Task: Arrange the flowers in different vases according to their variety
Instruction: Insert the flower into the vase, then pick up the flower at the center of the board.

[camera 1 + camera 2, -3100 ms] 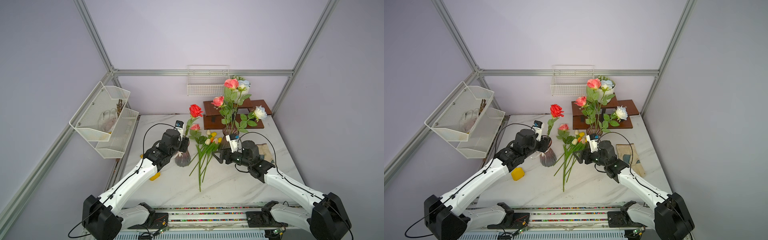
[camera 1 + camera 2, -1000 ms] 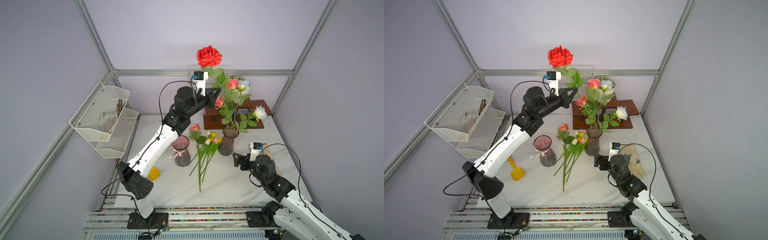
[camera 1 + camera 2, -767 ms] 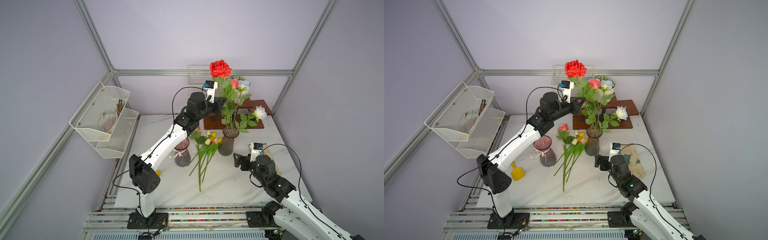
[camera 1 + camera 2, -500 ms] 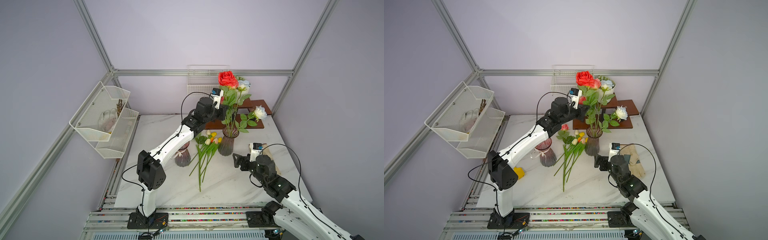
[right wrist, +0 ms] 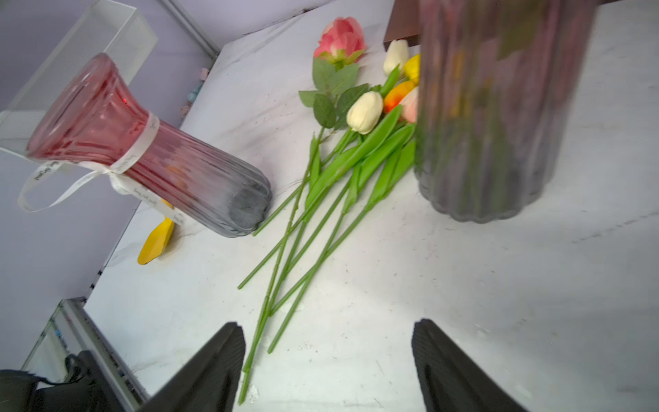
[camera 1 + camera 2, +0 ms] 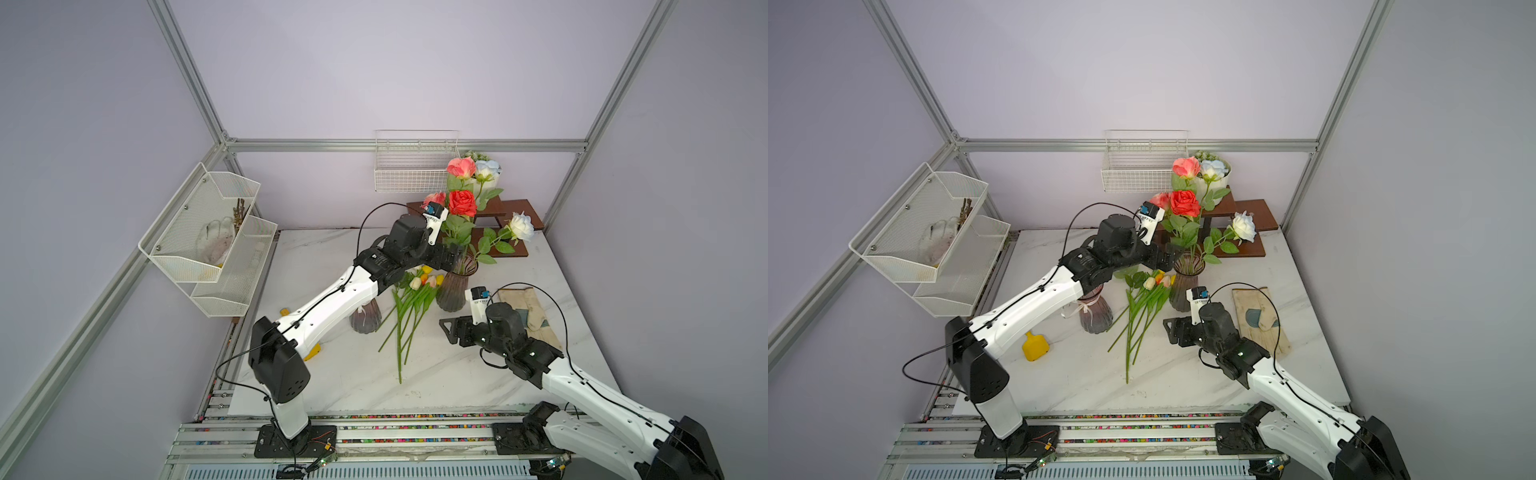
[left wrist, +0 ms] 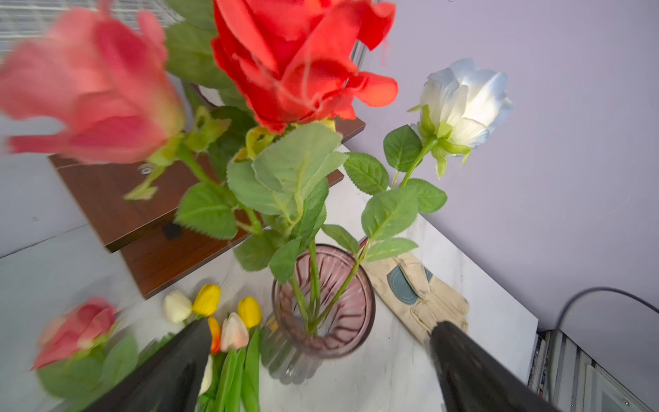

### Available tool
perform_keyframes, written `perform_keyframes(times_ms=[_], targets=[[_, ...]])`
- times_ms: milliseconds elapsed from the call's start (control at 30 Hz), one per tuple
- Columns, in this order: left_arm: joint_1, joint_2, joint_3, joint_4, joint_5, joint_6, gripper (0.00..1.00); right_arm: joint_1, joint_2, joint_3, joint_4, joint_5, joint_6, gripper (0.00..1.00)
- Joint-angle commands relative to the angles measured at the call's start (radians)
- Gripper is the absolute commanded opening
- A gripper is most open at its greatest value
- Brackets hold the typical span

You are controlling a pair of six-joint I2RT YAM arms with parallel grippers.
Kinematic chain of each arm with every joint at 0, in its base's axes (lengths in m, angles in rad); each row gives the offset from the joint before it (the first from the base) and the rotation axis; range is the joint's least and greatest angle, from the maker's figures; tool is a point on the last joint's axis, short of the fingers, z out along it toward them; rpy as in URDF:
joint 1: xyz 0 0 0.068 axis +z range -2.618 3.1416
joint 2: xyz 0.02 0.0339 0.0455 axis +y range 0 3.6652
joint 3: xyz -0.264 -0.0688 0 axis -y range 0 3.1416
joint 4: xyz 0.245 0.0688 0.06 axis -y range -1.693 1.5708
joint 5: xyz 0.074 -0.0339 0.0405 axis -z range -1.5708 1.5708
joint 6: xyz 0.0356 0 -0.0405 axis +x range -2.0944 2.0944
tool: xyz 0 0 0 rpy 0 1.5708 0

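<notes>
Left gripper (image 7: 321,326) is spread wide with nothing in it, jaws up by the rim of the plain vase (image 6: 453,293) — the red rose (image 6: 462,202) stands in there among the other roses (image 6: 461,166), so that's the rose vase. Right gripper (image 5: 328,324) is partly open and empty, aimed at the tulips (image 5: 365,107) lying on the table (image 6: 436,382) with one pink rose (image 5: 340,35) — probably lining up the next pick. Ribboned vase (image 6: 1094,313) looks empty, hard to say through dark glass.

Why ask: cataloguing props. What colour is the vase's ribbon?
Ribbon is white; clearest in right wrist view.
</notes>
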Motion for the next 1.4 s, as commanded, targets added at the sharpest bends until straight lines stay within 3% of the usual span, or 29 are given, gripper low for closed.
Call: perform_keyframes(times_ms=[0, 167, 300, 533, 733, 933, 1133, 1367], targets=[[0.004, -0.216, -0.113, 0.039, -0.090, 0.028, 1.00, 0.061, 0.073, 0.070, 0.057, -0.017, 0.033, 0.74], [0.006, -0.466, -0.361, 0.051, -0.222, 0.013, 1.00, 0.135, 0.217, 0.162, 0.039, 0.015, 0.049, 0.53], [0.007, -0.627, -0.544, 0.052, -0.298, -0.022, 1.00, 0.162, 0.348, 0.245, 0.025, 0.019, 0.071, 0.45], [0.009, -0.890, -0.862, 0.062, -0.437, -0.166, 1.00, 0.174, 0.610, 0.424, -0.025, 0.013, 0.079, 0.41], [0.011, -1.032, -1.054, 0.058, -0.512, -0.290, 1.00, 0.174, 0.797, 0.554, -0.057, 0.034, 0.074, 0.42], [0.013, -1.114, -1.172, 0.039, -0.516, -0.364, 1.00, 0.174, 0.941, 0.661, -0.090, 0.061, 0.069, 0.42], [0.012, -1.140, -1.194, 0.018, -0.513, -0.376, 1.00, 0.174, 1.034, 0.733, -0.108, 0.059, 0.070, 0.40], [0.011, -1.148, -1.185, 0.012, -0.507, -0.372, 1.00, 0.173, 0.996, 0.719, -0.096, 0.079, 0.072, 0.17]])
